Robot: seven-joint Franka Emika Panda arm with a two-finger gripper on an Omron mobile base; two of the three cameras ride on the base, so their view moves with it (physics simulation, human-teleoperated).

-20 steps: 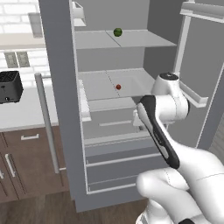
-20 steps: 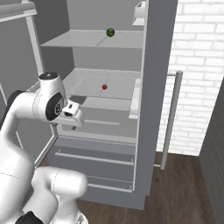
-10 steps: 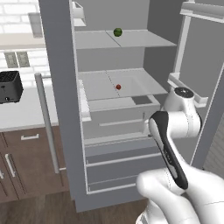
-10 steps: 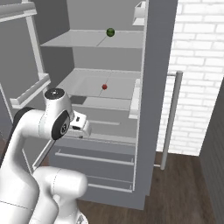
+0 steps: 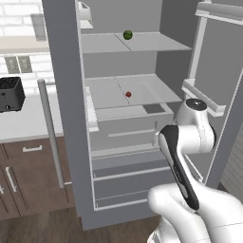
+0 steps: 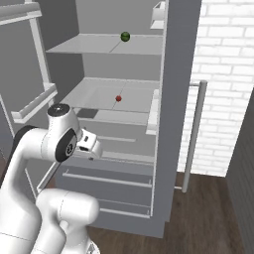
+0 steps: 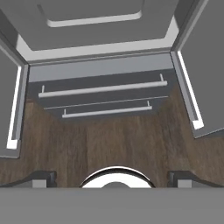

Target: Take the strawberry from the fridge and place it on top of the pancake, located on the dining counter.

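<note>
The fridge point(image 5: 61, 95) stands with both doors swung wide. The strawberry point(image 5: 128, 94), tiny and red, lies on the pale middle shelf; from the right base it is the same red dot point(image 6: 118, 98). My gripper point(image 6: 89, 146) hangs in front of the fridge point(image 6: 178, 99), below that shelf and nearer than it, pointing down. In the hand view my gripper point(image 7: 112, 179) is open with nothing between its fingertips point(image 7: 39, 177), above the two lower drawers point(image 7: 100, 89) and the wood floor. The pancake and the dining counter are out of view.
A small green round fruit point(image 5: 127, 34) sits on the top shelf. The open doors carry bins point(image 5: 201, 97) on either side of the arm. A dark toaster point(image 5: 10, 93) stands on the counter at left, above dark wood cabinets. A white brick wall point(image 6: 223, 74) rises at right.
The arm's wrist has sunk and drawn back from the shelf, carrying the open hand lower in front of the fridge. The strawberry and the green fruit have not moved.
</note>
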